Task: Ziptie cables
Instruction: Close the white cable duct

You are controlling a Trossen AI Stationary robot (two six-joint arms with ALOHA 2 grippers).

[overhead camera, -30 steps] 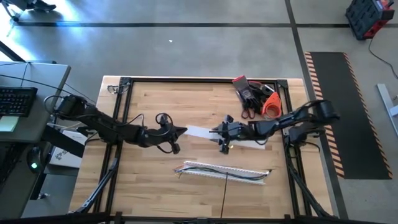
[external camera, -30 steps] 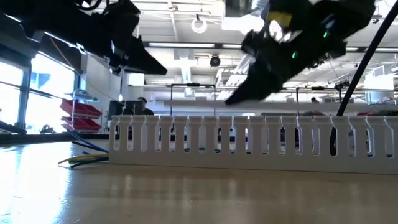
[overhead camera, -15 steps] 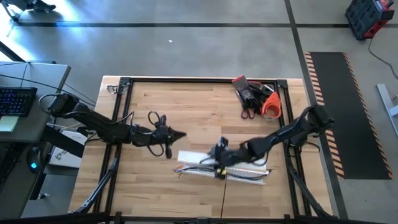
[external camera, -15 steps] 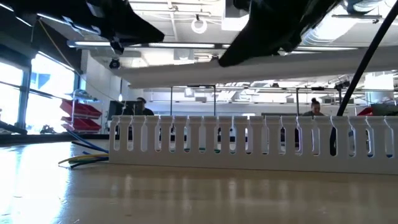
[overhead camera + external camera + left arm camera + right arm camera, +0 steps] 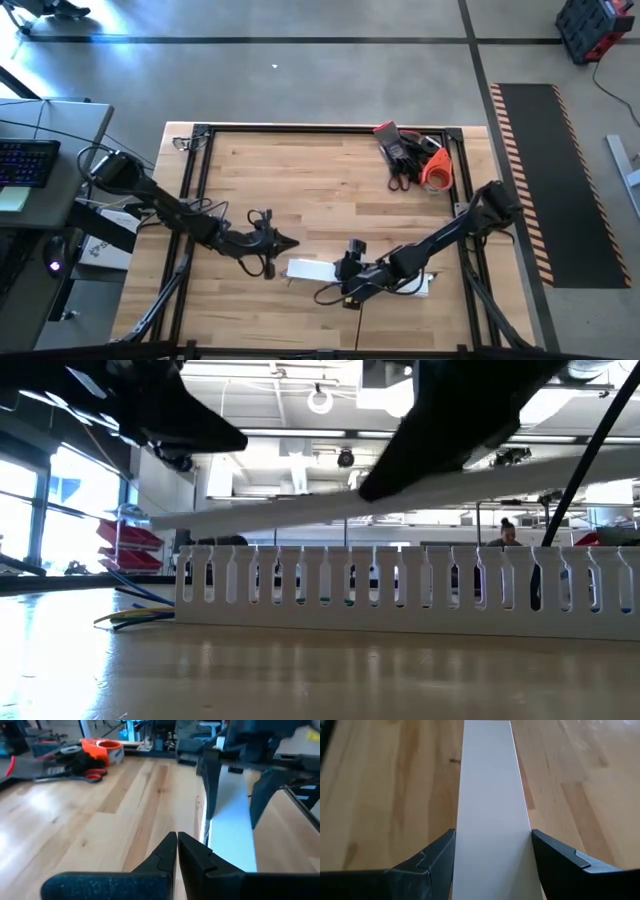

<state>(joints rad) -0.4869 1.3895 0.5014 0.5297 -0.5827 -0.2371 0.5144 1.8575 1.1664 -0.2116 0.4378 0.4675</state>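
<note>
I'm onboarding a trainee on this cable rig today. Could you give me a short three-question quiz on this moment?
1. True or false: the left hand is shut and holds nothing.
2. What does the right hand grip? A) the flat white strip B) a screwdriver C) nothing
3. Fill in: in the low view, the slotted white channel stands on the ____.
Key: 1 true; 2 A; 3 table.
</note>
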